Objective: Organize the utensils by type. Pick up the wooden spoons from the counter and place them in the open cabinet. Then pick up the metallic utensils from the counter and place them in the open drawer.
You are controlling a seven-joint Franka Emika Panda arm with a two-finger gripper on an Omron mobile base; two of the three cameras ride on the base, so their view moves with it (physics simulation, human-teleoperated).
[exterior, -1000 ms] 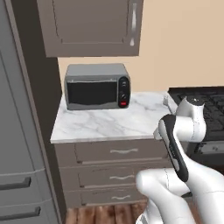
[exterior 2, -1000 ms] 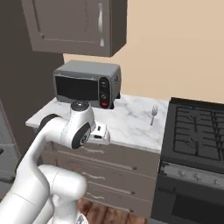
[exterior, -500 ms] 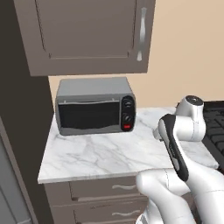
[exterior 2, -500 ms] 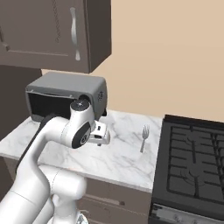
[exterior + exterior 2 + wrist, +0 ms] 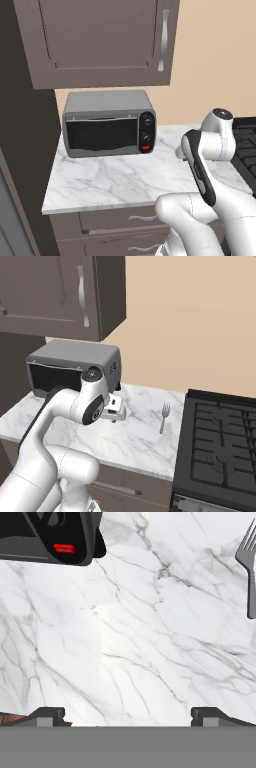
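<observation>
Beige wall [image 5: 200, 321], grey-brown upper cabinet [image 5: 100, 40], black stove [image 5: 220, 446] alongside.

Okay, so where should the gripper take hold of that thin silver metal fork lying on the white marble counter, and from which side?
Grip the thin silver metal fork mid-handle, coming straight down: it lies flat on the white marble counter, tines toward the wall, so closing across its narrow width probably works best.

In the hand view the fork [image 5: 249, 572] is cut off by the right edge.

White marble tabletop [image 5: 135, 438] with grey veins; grey toaster oven [image 5: 107, 123] standing at far left, silver fork [image 5: 163, 417] lying at right beside the stove [image 5: 220, 451].
</observation>
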